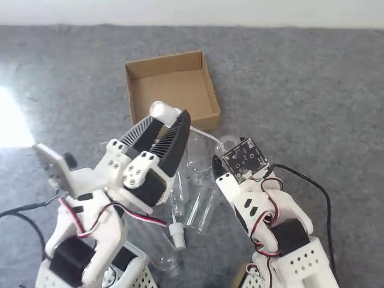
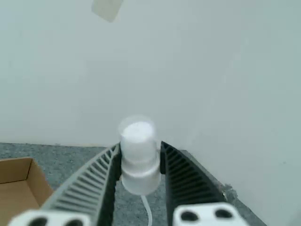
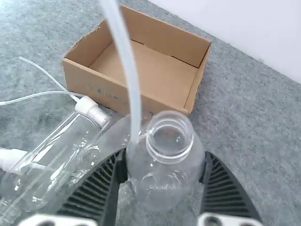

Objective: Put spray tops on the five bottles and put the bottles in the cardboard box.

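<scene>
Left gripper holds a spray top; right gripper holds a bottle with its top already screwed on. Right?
No. The bottle in the right gripper has an open neck, the tube only beside it, as the right wrist view shows. The left gripper does hold the spray top.

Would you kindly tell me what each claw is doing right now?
Left claw: closed on a spray top.
Right claw: closed on an uncapped bottle.

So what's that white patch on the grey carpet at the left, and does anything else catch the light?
High view: strong light falls on the grey carpet there and washes it out. Right wrist view: soft glints on the clear bottle in the right gripper. Left wrist view: the spray top in the left gripper looks evenly lit, no glare.
</scene>
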You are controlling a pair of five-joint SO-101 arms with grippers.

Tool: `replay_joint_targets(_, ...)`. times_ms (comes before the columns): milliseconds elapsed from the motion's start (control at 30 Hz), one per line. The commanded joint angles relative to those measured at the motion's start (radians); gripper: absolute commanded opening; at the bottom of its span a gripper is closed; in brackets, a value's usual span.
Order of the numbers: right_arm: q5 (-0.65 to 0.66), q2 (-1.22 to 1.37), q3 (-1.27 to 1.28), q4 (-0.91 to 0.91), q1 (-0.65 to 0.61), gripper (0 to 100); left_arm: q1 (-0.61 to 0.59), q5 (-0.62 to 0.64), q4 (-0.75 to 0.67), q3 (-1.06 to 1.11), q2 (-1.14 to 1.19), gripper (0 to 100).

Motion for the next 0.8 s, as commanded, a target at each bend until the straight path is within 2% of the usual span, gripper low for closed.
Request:
replay_joint_targets(0, -0.006, -0.024, -0.014, 0.002, -0.007, 15.1, 0.032, -0.021, -0.029, -0.004, -0.003, 1)
replay_joint_targets(633, -0.006, -0.033, -0.020, 0.045, -0.041, 15.1, 0.044, -0.051, -0.075, 0.028, -0.008, 1)
replay_joint_targets(767, -0.008, -0.035, -0.041, 0.076, -0.041, 15.1, 0.014, -0.072, -0.107, 0.053, -0.008, 1)
